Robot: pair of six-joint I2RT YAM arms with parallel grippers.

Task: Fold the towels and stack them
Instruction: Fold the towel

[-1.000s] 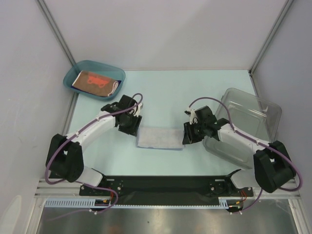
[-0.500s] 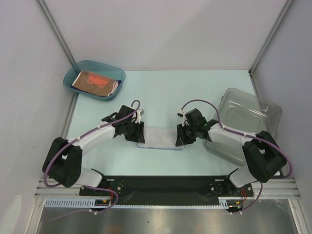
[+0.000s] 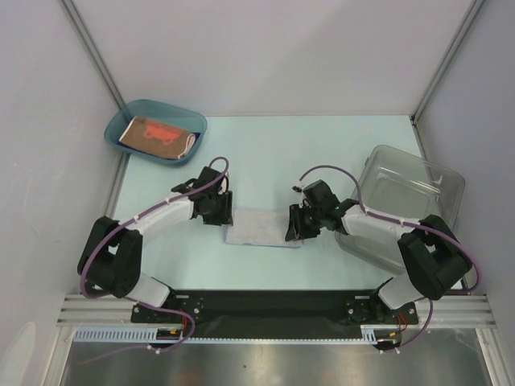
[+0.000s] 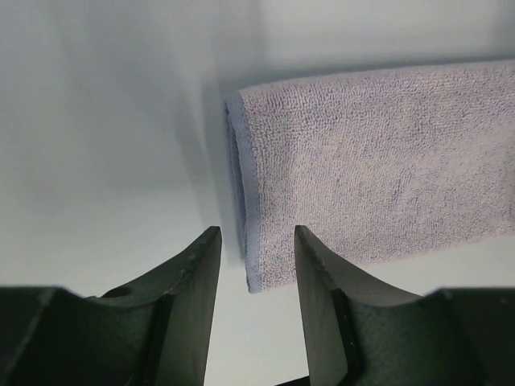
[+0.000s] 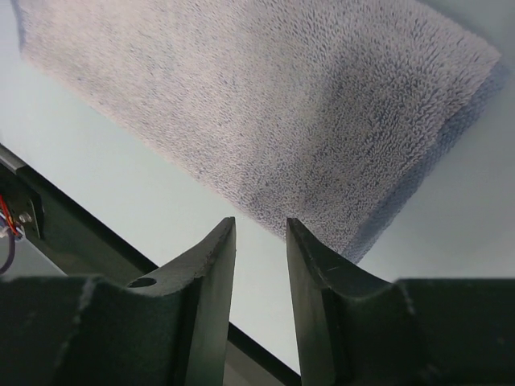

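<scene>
Pale blue-grey folded towel [image 3: 261, 228] between your left tool [image 4: 256, 237] and right tool [image 5: 260, 227], both spread and empty; pinching only one layer could undo the fold.

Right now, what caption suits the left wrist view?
Open left gripper framing the corner of a folded pale towel.

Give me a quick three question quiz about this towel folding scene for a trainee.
1. True or false: the folded light towel lies on the table between the left gripper and the right gripper.
2. What holds the brown-red towel? A the teal tray; B the clear bin; C the left gripper.
3. Fill in: both grippers' jaws stand ___, with nothing clamped.
Key: 1 true; 2 A; 3 open.
</scene>
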